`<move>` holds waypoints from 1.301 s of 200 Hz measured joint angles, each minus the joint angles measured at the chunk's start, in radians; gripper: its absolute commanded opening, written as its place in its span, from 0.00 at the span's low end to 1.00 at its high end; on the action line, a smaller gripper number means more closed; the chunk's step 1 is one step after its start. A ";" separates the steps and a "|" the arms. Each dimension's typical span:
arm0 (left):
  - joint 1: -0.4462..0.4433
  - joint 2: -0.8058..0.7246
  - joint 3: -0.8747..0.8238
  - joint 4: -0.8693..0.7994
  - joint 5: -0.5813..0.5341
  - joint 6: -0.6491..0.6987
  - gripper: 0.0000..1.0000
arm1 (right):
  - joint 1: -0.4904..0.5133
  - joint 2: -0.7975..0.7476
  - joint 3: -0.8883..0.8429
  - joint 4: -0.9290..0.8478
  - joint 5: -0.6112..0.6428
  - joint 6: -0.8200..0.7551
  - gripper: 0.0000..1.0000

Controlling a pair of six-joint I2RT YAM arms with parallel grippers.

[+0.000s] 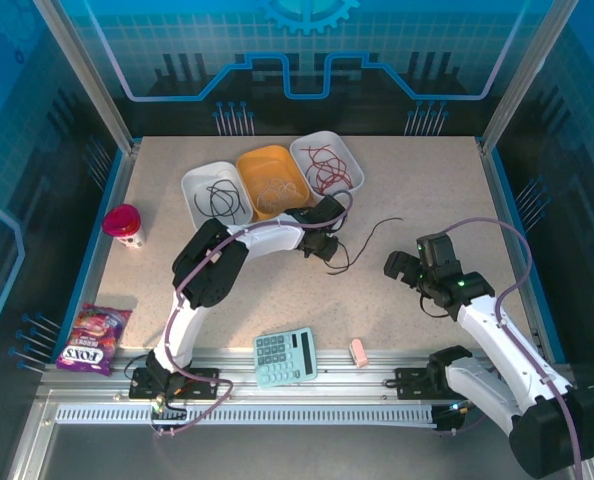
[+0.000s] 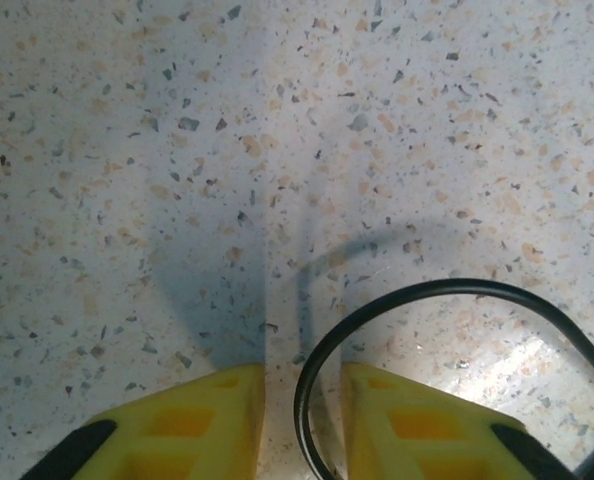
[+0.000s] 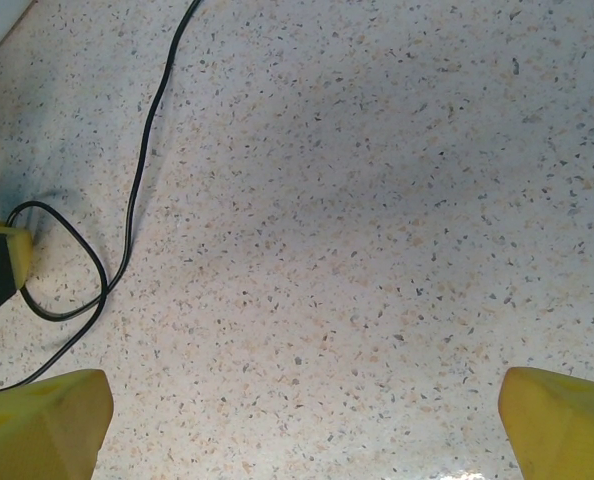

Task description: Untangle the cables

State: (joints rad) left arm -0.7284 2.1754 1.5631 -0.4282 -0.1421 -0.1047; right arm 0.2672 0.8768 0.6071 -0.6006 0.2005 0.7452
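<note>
On my remote feed: a beige stone-look tabletop flecked with grey, tan and dark specks. 1 thin black cable reads glossy black against it. The left gripper has bright yellow fingers edged in black; the right gripper shows the same yellow. I count 3 plastic trays: the left white tray with black wires, the orange tray with whitish wires, and the right white tray with red wires. Also a pale-teal calculator, a pink eraser, a magenta cup, a purple sweets bag and mauve arm hoses.
</note>
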 measured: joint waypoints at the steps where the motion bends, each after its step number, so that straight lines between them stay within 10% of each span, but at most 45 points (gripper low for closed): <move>1: 0.000 0.001 0.001 -0.001 0.000 0.000 0.22 | 0.000 0.000 0.000 0.000 0.000 0.000 1.00; 32: 0.001 0.016 0.035 -0.040 -0.024 0.002 0.00 | 0.000 0.000 0.000 0.003 0.000 0.000 1.00; 136: -0.002 -0.043 -0.082 0.091 0.003 -0.109 0.00 | 0.000 0.011 0.000 0.010 -0.008 0.000 1.00; 260: -0.009 -0.498 -0.453 0.285 -0.022 -0.233 0.00 | 0.000 0.033 0.001 0.026 -0.018 0.000 1.00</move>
State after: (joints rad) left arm -0.7372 1.6772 1.1103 -0.1432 -0.1642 -0.3378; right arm 0.2672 0.9096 0.6079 -0.5751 0.1822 0.7452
